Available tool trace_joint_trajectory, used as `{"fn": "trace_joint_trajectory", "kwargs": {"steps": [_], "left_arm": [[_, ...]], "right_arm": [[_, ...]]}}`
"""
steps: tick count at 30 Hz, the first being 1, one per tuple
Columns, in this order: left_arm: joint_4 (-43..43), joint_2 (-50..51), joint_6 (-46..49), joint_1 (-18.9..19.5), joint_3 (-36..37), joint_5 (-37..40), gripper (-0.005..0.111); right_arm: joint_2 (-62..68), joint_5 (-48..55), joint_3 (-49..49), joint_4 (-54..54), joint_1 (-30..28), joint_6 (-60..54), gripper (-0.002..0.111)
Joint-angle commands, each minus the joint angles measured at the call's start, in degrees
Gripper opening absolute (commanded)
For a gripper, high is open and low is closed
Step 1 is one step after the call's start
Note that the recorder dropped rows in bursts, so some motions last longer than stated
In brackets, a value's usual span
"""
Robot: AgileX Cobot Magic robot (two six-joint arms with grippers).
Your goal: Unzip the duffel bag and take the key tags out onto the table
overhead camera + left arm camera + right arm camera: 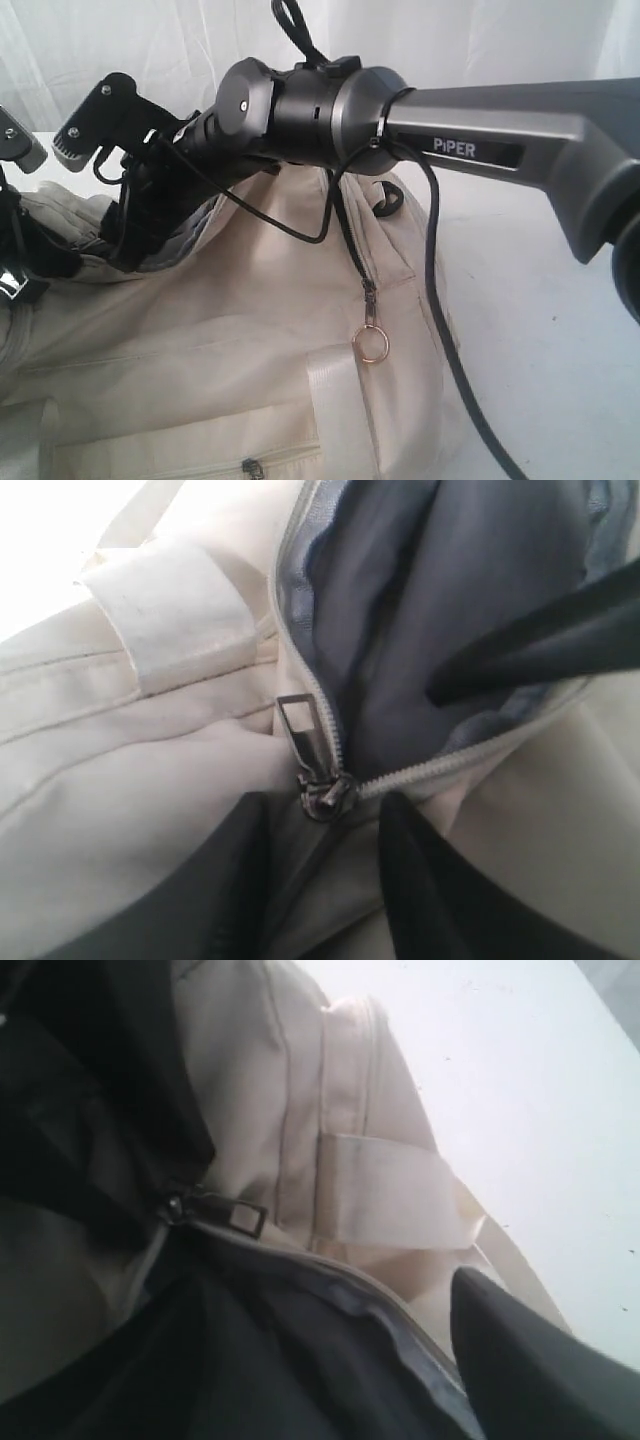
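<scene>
- The duffel bag [230, 330] lies slumped on the white table [560, 330] with its main zip parted. The zipper slider [322, 792] is my marker for everything here.
- The left tool [320, 828] sits right at the slider, one finger on either side, jaws about half apart and nothing visibly pinched. I'd judge it is placed there to steady this end of the bag while the mouth is worked.
- The right tool [45, 148] reaches across above the bag, past the slider on the open side. Its jaws are wide and empty, ribbed pads facing each other. A dark finger [540, 640], its own by the look of it, hangs over the gap, which reads as a line-up for a reach inside.
- The key tags are not in view, and no colour shows anywhere past the slider. My guess is they lie deeper, under folds of the lining [420, 580].
- Materials: cream woven canvas, soft, creased and without stiffness. The lining is matte dark grey and sags in folds. The zip teeth are fine and beige, and the slider carries a flat rectangular metal tab [298, 725].
- A pale ribbed webbing strap [170, 620] is stitched just beside the slider. Well away from the slider, on the bag's side, a thin metal ring pull [370, 345] dangles off another zip.
</scene>
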Motion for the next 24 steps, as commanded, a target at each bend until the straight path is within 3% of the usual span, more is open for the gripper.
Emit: {"fn": "trace_joint_trajectory", "kwargs": {"steps": [1, 18, 24], "left_arm": [[0.1, -0.1, -0.7, 0.2, 0.1, 2.1, 0.042], [1.5, -0.1, -0.6, 0.2, 0.1, 2.1, 0.042], [1.5, -0.1, -0.6, 0.2, 0.1, 2.0, 0.042]], "right_arm": [[1.0, 2.3, 0.4, 4.8, 0.4, -6.7, 0.064], [7.4, -11.4, 0.4, 5.2, 2.0, -19.3, 0.062], [9.6, -11.7, -1.2, 5.3, 2.1, -19.2, 0.043]]}}
